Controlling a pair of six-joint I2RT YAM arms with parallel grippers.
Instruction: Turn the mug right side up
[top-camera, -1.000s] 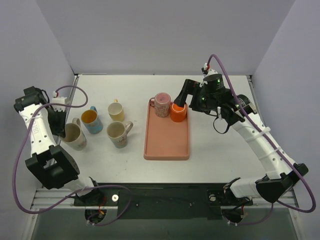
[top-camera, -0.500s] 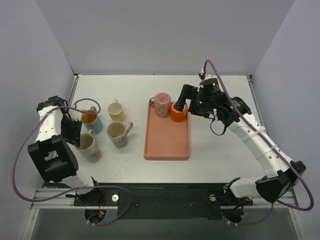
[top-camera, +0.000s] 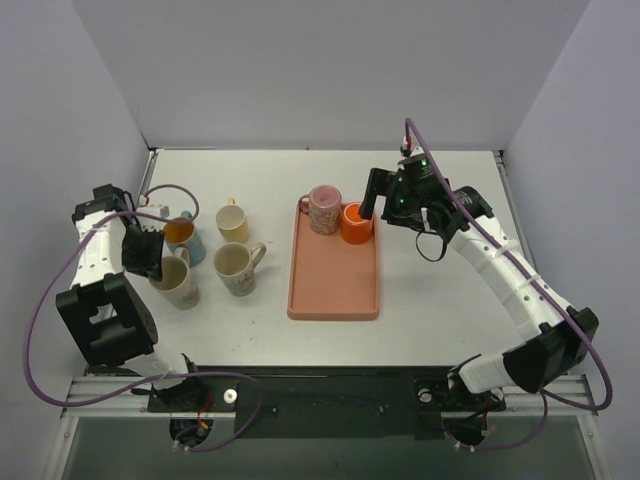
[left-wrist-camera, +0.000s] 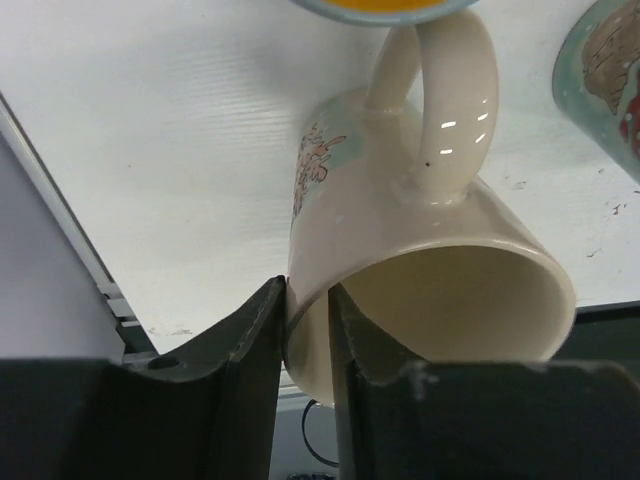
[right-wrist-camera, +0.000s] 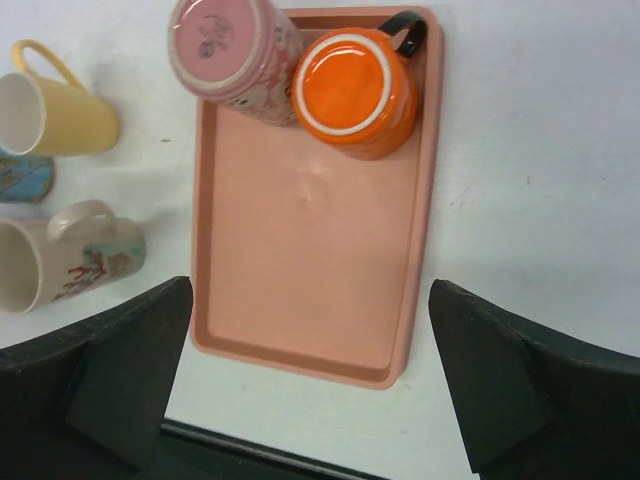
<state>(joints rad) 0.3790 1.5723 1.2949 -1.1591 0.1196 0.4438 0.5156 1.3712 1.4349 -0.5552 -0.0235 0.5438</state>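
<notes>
At the left, my left gripper (left-wrist-camera: 305, 292) opens around the wall of the cream mug (top-camera: 180, 283), just near of the blue mug (top-camera: 181, 236). On the tray's (top-camera: 333, 290) far end, the pink mug (top-camera: 324, 208) and the orange mug (top-camera: 356, 222) sit bottom-up. My right gripper (right-wrist-camera: 310, 385) hangs wide open above the tray.

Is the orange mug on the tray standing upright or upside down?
Upside down. In the right wrist view the orange mug shows its closed base with a pale ring facing up and no opening. It stands on the tray.
</notes>
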